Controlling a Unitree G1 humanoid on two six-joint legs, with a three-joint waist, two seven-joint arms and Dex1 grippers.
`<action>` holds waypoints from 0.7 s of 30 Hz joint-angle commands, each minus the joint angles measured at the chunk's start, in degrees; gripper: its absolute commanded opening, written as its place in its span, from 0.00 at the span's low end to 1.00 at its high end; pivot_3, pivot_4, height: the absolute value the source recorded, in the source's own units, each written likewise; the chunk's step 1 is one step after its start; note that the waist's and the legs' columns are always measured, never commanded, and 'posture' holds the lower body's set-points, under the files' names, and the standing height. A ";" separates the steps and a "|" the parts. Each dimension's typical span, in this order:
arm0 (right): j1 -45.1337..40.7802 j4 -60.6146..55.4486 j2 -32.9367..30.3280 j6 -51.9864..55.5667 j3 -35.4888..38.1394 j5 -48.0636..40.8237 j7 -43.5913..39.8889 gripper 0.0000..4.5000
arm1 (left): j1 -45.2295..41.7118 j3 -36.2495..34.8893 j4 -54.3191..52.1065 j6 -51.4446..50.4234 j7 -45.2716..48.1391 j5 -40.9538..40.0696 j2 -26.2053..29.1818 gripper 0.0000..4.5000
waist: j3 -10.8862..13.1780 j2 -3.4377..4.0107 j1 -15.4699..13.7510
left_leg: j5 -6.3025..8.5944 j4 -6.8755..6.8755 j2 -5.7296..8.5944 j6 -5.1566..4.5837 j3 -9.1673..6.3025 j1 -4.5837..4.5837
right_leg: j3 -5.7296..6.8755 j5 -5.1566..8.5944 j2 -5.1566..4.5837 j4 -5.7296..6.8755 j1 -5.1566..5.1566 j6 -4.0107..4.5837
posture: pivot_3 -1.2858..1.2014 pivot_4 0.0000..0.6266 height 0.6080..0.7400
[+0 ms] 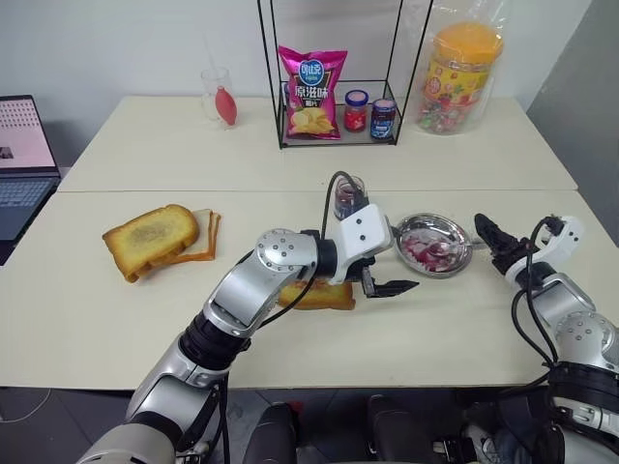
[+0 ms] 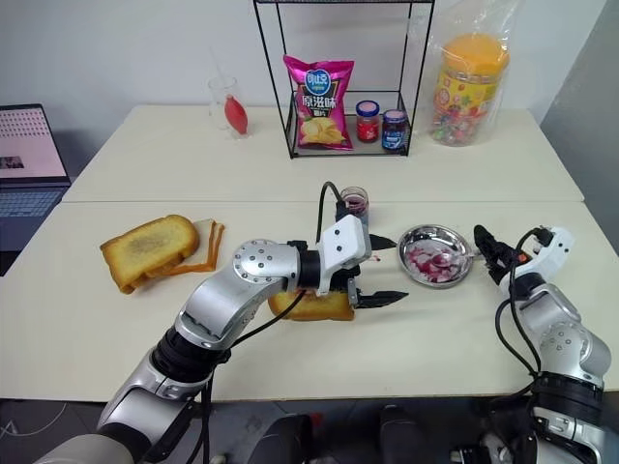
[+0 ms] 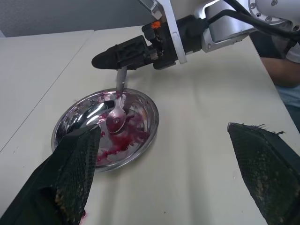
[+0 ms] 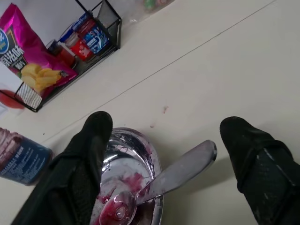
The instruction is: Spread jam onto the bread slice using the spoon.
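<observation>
Worktop [image 1: 464, 329] beige | spoon [image 3: 117, 112] in steel dish [image 3: 147, 112] w/ jam [image 3: 133, 133], unheld | R end effector [image 4: 161, 154] spread | L end effector [image 1: 387, 277] spread, right of bread slice [image 1: 324, 297]

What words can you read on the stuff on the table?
"原滋味" on the pink crisp bag in the black wire rack.
Red jar label: too small to read.
Blue-lidded jar label: too small to read.
Orange-lidded clear sweets tub: print blurred, unreadable.
Laptop screen: unreadable.
</observation>
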State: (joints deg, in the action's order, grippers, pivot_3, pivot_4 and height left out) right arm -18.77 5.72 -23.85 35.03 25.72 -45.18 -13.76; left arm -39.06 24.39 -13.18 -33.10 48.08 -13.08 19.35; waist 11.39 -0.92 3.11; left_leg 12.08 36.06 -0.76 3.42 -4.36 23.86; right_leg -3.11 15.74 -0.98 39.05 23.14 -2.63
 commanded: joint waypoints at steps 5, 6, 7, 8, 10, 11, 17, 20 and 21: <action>-0.04 -4.02 -2.81 -9.61 0.20 8.35 -2.20 0.90 | -0.27 -5.27 -2.09 1.68 -1.39 -0.38 1.17 1.00 | 0.00 0.00 -0.06 | 0.00 0.01 0.02 0.00 0.08 -0.01 | -0.11 -0.03 -0.02 -0.01 0.00 -0.05 | 0.52 0.24 1.00; 0.36 -5.01 -3.52 -9.93 -0.18 8.93 -3.17 0.90 | 0.08 -6.44 -2.36 1.49 -1.74 -0.32 2.14 1.00 | 0.01 0.01 -0.02 | 0.00 0.01 0.02 0.00 0.11 -0.03 | -0.14 -0.04 -0.02 -0.01 0.00 -0.06 | 0.52 0.24 1.00; 1.20 -6.83 -4.84 -10.42 -0.63 9.66 -4.89 0.90 | 1.00 -8.60 -2.62 2.00 -2.24 0.25 4.17 1.00 | 0.00 0.01 0.03 | 0.00 0.01 0.02 0.00 0.15 -0.04 | -0.19 -0.04 -0.02 -0.01 0.03 -0.07 | 0.52 0.24 1.00; 2.08 -8.60 -6.16 -10.57 -1.00 10.02 -6.68 0.90 | 1.94 -10.51 -2.72 2.59 -2.81 1.13 6.29 1.00 | 0.00 0.01 0.05 | 0.00 0.01 0.02 0.00 0.17 -0.07 | -0.22 -0.05 -0.02 0.00 0.03 -0.08 | 0.52 0.24 1.00; 3.99 -12.03 -8.66 -11.36 -1.52 10.61 -10.04 0.90 | 3.93 -14.26 -2.89 2.37 -3.37 1.82 10.38 1.00 | -0.02 0.07 0.22 | 0.00 -0.03 0.01 0.00 0.22 -0.11 | -0.30 -0.05 -0.01 0.01 0.04 -0.09 | 0.52 0.24 1.00; 4.80 -13.41 -9.60 -11.80 -1.70 10.82 -11.44 0.90 | 4.94 -15.55 -3.32 2.03 -3.08 1.52 12.19 1.00 | -0.02 0.07 0.28 | 0.00 -0.04 -0.02 0.00 0.24 -0.15 | -0.32 -0.04 0.02 0.01 0.04 -0.09 | 0.52 0.24 1.00; 13.22 -21.90 -20.24 -9.55 -2.79 8.75 -26.60 0.90 | 16.72 -27.09 -6.44 0.97 4.01 -2.84 26.59 1.00 | 0.02 0.04 0.04 | 0.01 -0.04 -0.03 -0.01 0.38 -0.13 | -0.44 -0.02 -0.03 -0.07 0.04 -0.16 | 0.52 0.24 1.00; 17.94 -25.09 -26.04 -7.31 -2.64 7.15 -34.65 0.90 | 22.94 -31.20 -7.27 3.57 8.05 -3.43 32.29 1.00 | 0.02 -0.02 -0.42 | 0.01 0.01 0.01 -0.01 0.44 -0.10 | -0.46 0.08 -0.09 -0.12 0.04 -0.45 | 0.52 0.24 1.00; 18.82 -25.51 -27.24 -6.92 -2.47 7.04 -36.28 0.90 | 24.22 -32.21 -7.44 3.90 8.88 -3.92 33.22 1.00 | 0.02 -0.01 -0.60 | 0.01 0.04 0.01 0.00 0.44 -0.12 | -0.46 0.06 -0.10 -0.12 -0.01 -0.49 | 0.52 0.24 1.00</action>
State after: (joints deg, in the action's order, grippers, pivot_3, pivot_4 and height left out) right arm -1.11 -16.94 -48.55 27.10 21.99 -36.91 -45.44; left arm -16.27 -4.34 -18.37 -31.07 54.66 -15.73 50.54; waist 11.41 -0.93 2.52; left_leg 12.09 36.12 -0.73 3.41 -3.88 23.75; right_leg -3.60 15.79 -1.11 38.93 23.15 -3.15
